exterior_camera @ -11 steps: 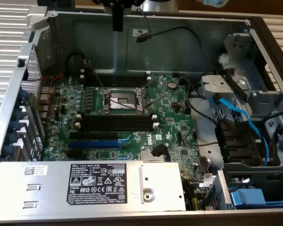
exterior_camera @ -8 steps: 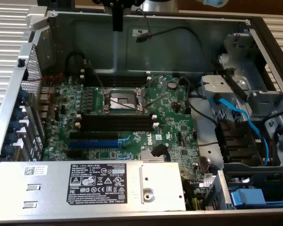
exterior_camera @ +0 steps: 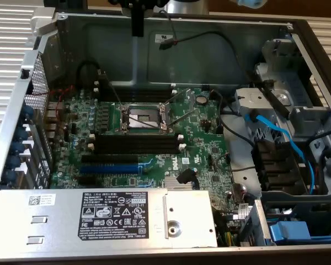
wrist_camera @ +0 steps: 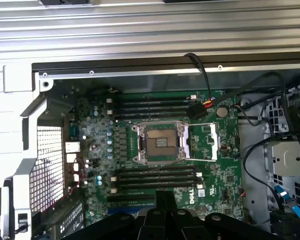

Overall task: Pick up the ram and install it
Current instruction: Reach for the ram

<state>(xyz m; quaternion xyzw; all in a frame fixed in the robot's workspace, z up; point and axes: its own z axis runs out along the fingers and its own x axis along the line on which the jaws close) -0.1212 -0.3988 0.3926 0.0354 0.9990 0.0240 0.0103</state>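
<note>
The jaws are closed: the gripper (wrist_camera: pixel 165 202) has its black fingertips drawn together, and whether anything thin is pinched between them cannot be told. In the wrist view the tips hang high over the green board (wrist_camera: pixel 225 167), lined up just beside the DELL mark (wrist_camera: pixel 192 198) and close to one bank of slots (wrist_camera: pixel 155 178), four black bars with white end clips. Past that bank lies the open socket (wrist_camera: pixel 160 142) with its metal frame, and past the socket a second bank (wrist_camera: pixel 152 106) of the same kind. Where the ram is I cannot tell: every slot reads as a dark bar, and no stick can be told apart from them. In the exterior view the socket (exterior_camera: pixel 145 117) sits mid-board, a slot bank (exterior_camera: pixel 138 142) touching its near side, and a blue slot (exterior_camera: pixel 111 167) lies further toward the labelled grey box (exterior_camera: pixel 113 216). A dark bar (exterior_camera: pixel 137 19) hangs from that view's top edge before the case wall (exterior_camera: pixel 209 61); it is my own closed gripper. A black cable (wrist_camera: pixel 205 80) runs from the wall down to the board near the socket. A blue cable (exterior_camera: pixel 281 135) loops through the bay on the exterior view's right.
</note>
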